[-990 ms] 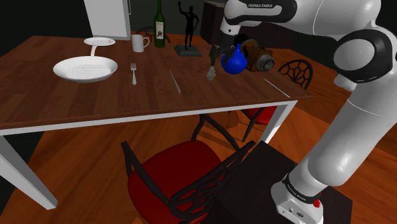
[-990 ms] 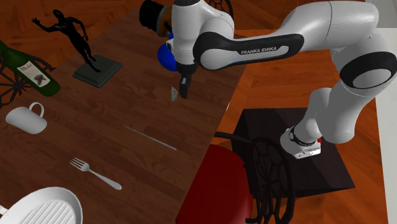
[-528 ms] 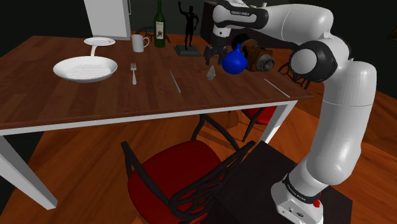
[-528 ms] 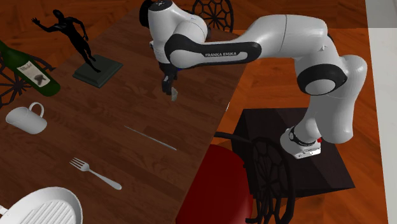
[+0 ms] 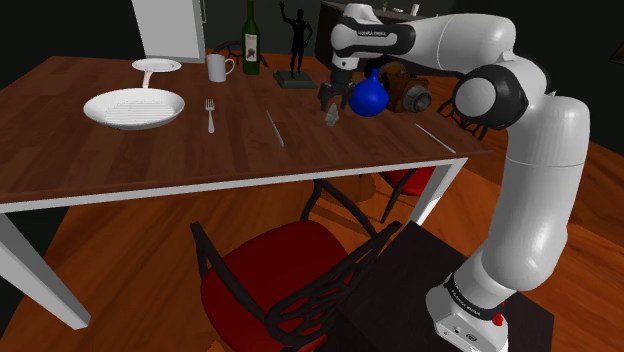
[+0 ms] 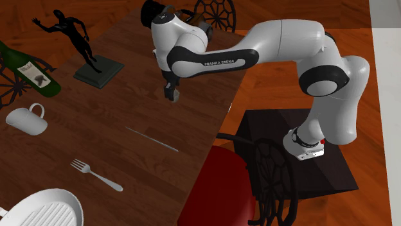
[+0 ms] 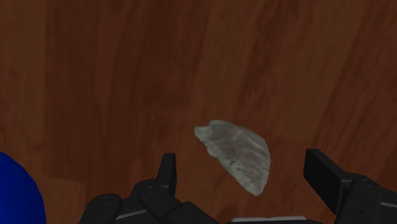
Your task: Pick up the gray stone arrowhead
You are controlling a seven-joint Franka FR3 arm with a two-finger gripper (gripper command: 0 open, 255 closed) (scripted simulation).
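A dark brown wooden table point(image 5: 100, 160) on a pale frame fills the shoulder view. A black area lies behind it and a wood floor below.

At the shoulder view's left stands a white ridged pan, with a small saucer point(image 5: 157, 66) behind it. Next come a fork point(image 5: 210, 115) and a white mug point(image 5: 218, 67), then a green bottle point(image 5: 251, 40) and a thin knife point(image 5: 274, 128) lying on the wood. A black figurine point(image 5: 294, 45) stands on its base at the far edge.

Right of the figurine the gripper point(image 5: 325, 97) hangs low over the table. The gray stone arrowhead point(image 5: 332, 117) lies flat on the wood just under it, close beside a blue vase point(image 5: 367, 96). A brown object point(image 5: 405, 88) sits behind the vase. A red-seated chair point(image 5: 290, 280) stands in front of the table, and the dark stand point(image 5: 440, 290) is at the lower right.

The second exterior view looks down from the other side. There the white arm arches from the stand across the table edge and covers the vase, and the gripper sits right over the arrowhead.

Neither outside view shows how far apart the fingers are, but the wrist view does. The two black fingers point(image 7: 167, 173) stand wide apart, and the arrowhead lies between them on the wood without either one touching it. A curve of the blue vase shows beyond one finger.
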